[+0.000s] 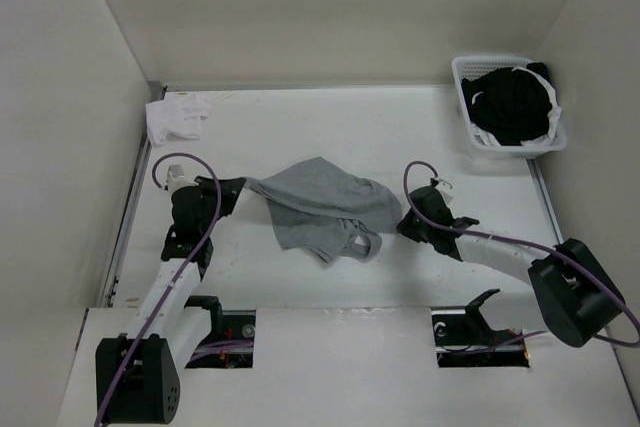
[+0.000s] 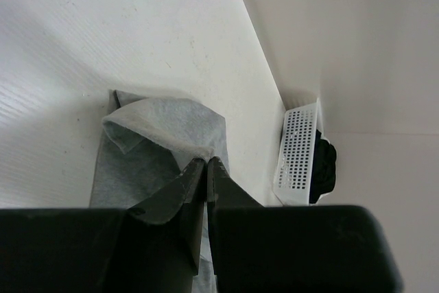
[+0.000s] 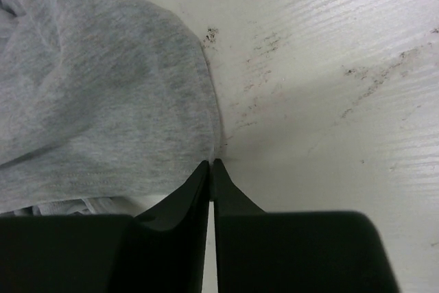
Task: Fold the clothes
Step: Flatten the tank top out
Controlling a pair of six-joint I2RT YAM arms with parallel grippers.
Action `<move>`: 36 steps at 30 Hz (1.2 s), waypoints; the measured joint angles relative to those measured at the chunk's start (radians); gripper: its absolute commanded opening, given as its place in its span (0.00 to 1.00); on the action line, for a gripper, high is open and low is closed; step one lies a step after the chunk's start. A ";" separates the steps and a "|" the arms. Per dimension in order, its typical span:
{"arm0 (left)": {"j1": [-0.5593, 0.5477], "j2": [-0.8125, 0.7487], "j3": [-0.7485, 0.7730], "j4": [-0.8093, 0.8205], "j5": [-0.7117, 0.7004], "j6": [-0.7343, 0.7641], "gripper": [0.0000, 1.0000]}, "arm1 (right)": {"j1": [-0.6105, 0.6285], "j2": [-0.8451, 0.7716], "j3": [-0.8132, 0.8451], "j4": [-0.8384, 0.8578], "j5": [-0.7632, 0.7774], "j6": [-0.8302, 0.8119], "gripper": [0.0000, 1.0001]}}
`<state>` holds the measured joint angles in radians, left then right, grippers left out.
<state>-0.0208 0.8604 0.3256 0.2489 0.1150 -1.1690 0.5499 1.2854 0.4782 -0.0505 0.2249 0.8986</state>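
Light grey soft-fabric sleeveless top (image 1: 320,209) lies crumpled on the white bench (image 1: 300,132) in the top view, nothing folded yet. Left wrist view: left jaws pinch its edge. Right wrist view: right jaws pressed together at its hem, grip not clear.

White arms (image 1: 162,295), black fingers (image 2: 171,200), purple cables (image 1: 181,156).

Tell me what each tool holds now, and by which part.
The left tool pinches the grey top at a raised edge fold. The right tool is shut at its rounded hem and appears to pinch that edge.
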 measured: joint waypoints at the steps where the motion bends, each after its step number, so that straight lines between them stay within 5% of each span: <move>1: 0.000 0.000 0.000 0.002 0.000 0.000 0.03 | 0.000 -0.003 0.000 -0.001 0.002 0.004 0.03; 7: -0.060 -0.007 0.054 -0.019 -0.020 -0.009 0.02 | 0.045 -0.245 0.033 -0.086 0.098 -0.035 0.00; 13: -0.216 -0.150 0.325 -0.079 -0.128 0.043 0.02 | 0.185 -0.516 0.492 -0.256 0.266 -0.202 0.00; 20: -0.259 -0.279 0.721 -0.052 -0.256 0.188 0.03 | 0.547 -0.563 1.067 -0.279 0.521 -0.470 0.00; 26: -0.240 -0.285 0.899 -0.026 -0.294 0.279 0.03 | 0.794 -0.504 1.249 -0.159 0.695 -0.769 0.01; 29: -0.224 -0.256 0.907 -0.021 -0.309 0.310 0.03 | 0.754 -0.439 1.246 -0.092 0.710 -0.885 0.01; 36: -0.169 0.002 0.834 -0.006 -0.339 0.322 0.03 | 0.230 -0.175 1.247 -0.141 0.426 -0.782 0.00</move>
<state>-0.1894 0.8619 1.1595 0.2432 -0.2237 -0.8467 0.7795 1.1103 1.7256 -0.1913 0.6506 0.1162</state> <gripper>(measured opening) 0.032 0.008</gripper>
